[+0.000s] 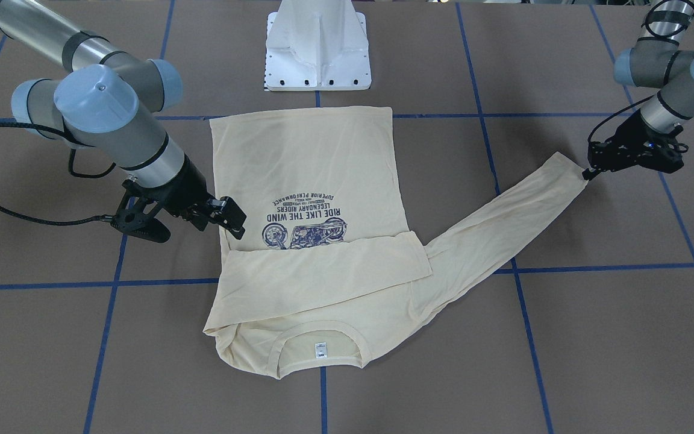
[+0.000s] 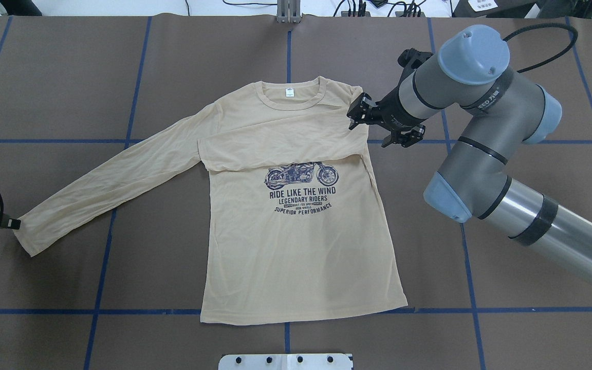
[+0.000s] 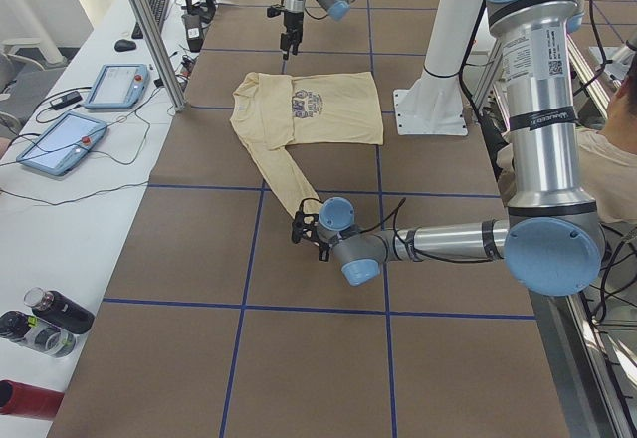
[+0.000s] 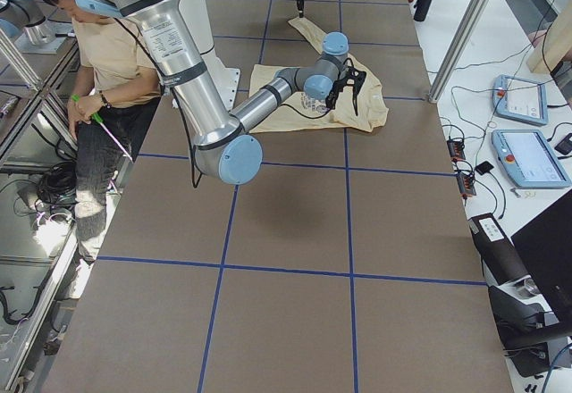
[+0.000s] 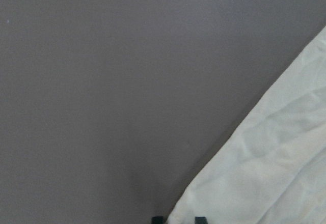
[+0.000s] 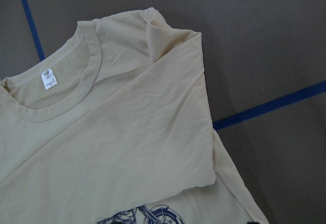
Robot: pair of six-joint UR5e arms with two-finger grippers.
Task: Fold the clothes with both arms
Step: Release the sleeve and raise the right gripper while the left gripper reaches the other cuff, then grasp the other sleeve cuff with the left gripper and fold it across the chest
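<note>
Starting at the far left of the overhead view, the left hand (image 2: pixel 11 224) sits low at the counter (image 2: pixel 70 77), its fingers drawn narrow on the corner of the cuff (image 2: pixel 24 237). The wrist view shows pale cloth running in between the two fingertips, so it appears to be pinching the cuff rather than resting beside it. From there the outstretched sleeve (image 2: pixel 116 187) runs diagonally up to the shoulder, lying flat and fairly straight, probably because the grip at its end keeps it drawn out and ready to be carried over. The T-shirt (image 2: pixel 296 257) lies face up in the middle of the counter, neck (image 2: pixel 288 101) away from the robot and hem toward its base. The other sleeve (image 2: pixel 275 149) is folded across the chest and covers the top edge of the motorcycle print (image 2: pixel 301 191), so one side of the fold looks done. Further right, the right hand (image 2: pixel 357 109) hovers just above the shoulder where that folded sleeve turns. Its fingers are spread and hold nothing, and its wrist camera looks down on the crease from some height, which suggests it is clear of the cloth. The likely next move is the left hand's: lifting the cuff and laying this sleeve over the first one.
</note>
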